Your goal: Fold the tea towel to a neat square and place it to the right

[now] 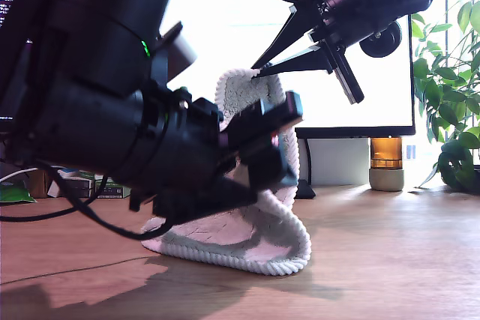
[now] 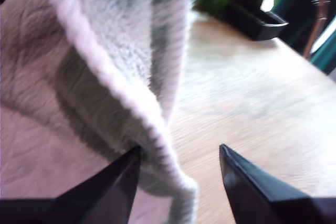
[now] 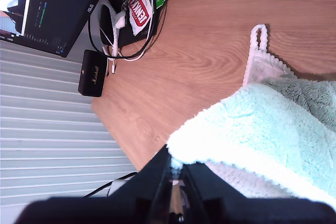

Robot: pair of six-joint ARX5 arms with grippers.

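The tea towel (image 1: pixel 247 234) is a fluffy off-white cloth with a corded edge. It stands draped up from the wooden table (image 1: pixel 390 260) in the middle of the exterior view. Its top edge is lifted by my second gripper (image 1: pixel 259 74), which reaches in from the exterior view's upper right. In the second wrist view that gripper (image 3: pixel 176 169) is shut on the towel (image 3: pixel 262 129), and the rest hangs to the table. My first gripper (image 1: pixel 281 140) is open at the towel's mid height. The towel's corded edge (image 2: pixel 152 129) runs between its fingertips (image 2: pixel 180 149), close to one of them.
A bright monitor (image 1: pixel 225 28) stands behind the towel. An amber jar (image 1: pixel 386 162) and a leafy plant (image 1: pixel 450 110) are at the exterior view's right. A black Marshall box (image 3: pixel 93 73), cables and a red-and-white packet (image 3: pixel 137 6) lie near the monitor's foot.
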